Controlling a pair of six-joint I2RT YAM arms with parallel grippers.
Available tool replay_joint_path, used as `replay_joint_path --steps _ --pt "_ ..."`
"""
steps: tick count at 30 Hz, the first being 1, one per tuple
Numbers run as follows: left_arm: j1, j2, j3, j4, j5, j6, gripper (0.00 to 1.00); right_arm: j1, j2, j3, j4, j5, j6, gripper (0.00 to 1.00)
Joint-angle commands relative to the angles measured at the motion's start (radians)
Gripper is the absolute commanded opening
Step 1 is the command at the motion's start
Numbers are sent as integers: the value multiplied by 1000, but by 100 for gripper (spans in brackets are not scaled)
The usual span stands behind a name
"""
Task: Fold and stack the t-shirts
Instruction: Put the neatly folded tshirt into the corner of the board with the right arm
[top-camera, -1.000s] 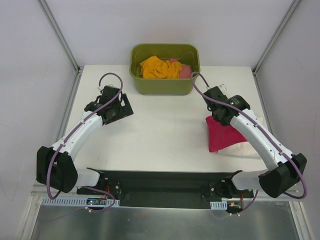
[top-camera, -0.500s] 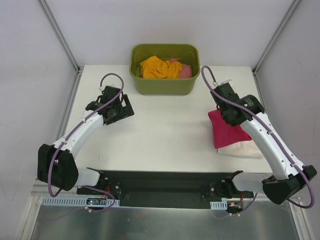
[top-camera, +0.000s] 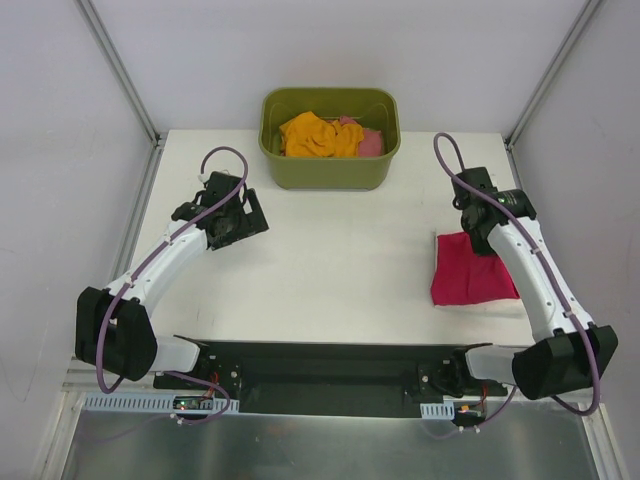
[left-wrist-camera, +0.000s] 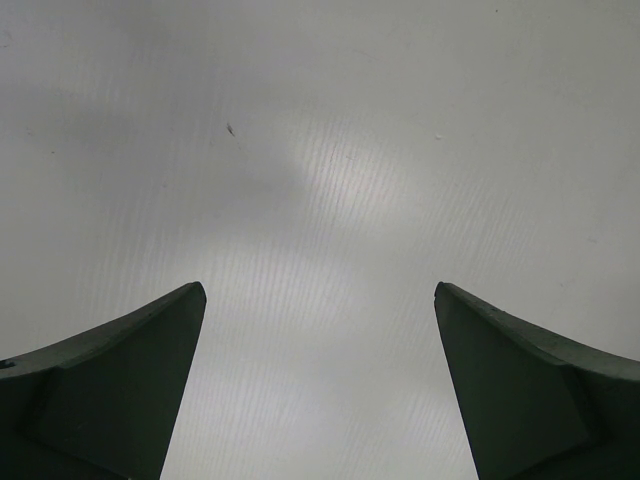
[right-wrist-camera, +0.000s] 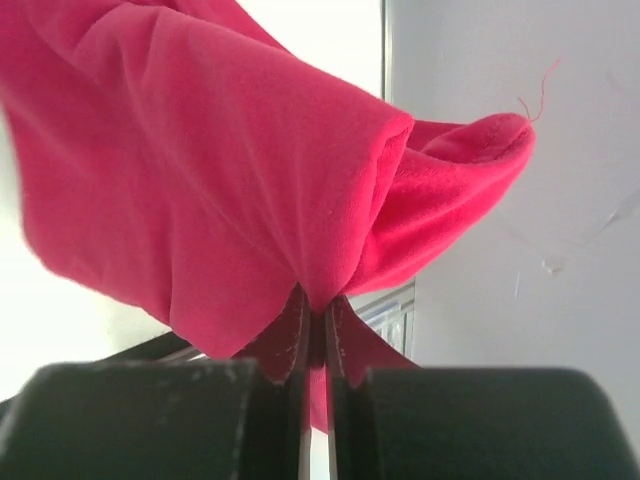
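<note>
Crimson-pink t-shirt (top-camera: 468, 282) lies folded on the right side of the table (top-camera: 340, 260), toward the near edge. Right gripper (right-wrist-camera: 318, 300) is clamped tight on its far edge, cloth bunched above the fingers. Left gripper (left-wrist-camera: 318, 292) hangs over the left tabletop, fingers wide apart. Farthest back: green tub (top-camera: 330, 176), with orange t-shirt (top-camera: 315, 135) and salmon-pink t-shirt (top-camera: 371, 143) heaped inside.

We have the tub (top-camera: 326, 172) at the far edge of the table (top-camera: 340, 262), in the middle, a heap of shirts (top-camera: 320, 135) in it. Over on the right, nearer us, lie two shirts, one on top of the other, well apart from the tub, the right gripper (right-wrist-camera: 318, 318) pinching the top one's far edge. The left gripper (left-wrist-camera: 320, 300) hangs over the left side.
</note>
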Motion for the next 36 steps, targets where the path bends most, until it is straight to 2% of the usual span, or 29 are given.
replay_joint_path --steps 1,10,21,22,24,25,26,28,32,36 --pt "0 7 18 4 -9 11 99 -77 35 -27 86 -1 -52 1" --pt "1 16 24 13 -9 23 99 -218 104 -86 192 35 -93 8" --pt "7 7 10 49 34 31 99 -280 72 -178 339 72 -144 13" --pt "9 7 6 50 37 31 99 -300 76 -181 338 69 -141 17" --pt "9 2 1 55 44 31 99 -321 102 -170 298 69 -89 37" --pt "9 1 0 55 44 31 99 -326 110 -159 281 66 -63 63" --pt "9 -1 0 55 44 31 99 -329 119 -155 269 68 -43 78" --pt "10 -13 -4 56 43 31 99 -331 122 -153 257 71 -17 87" --pt "10 -36 -10 56 38 30 99 -331 104 -112 211 48 49 88" --pt "10 -45 -13 56 43 20 99 -331 60 -83 206 -137 100 89"
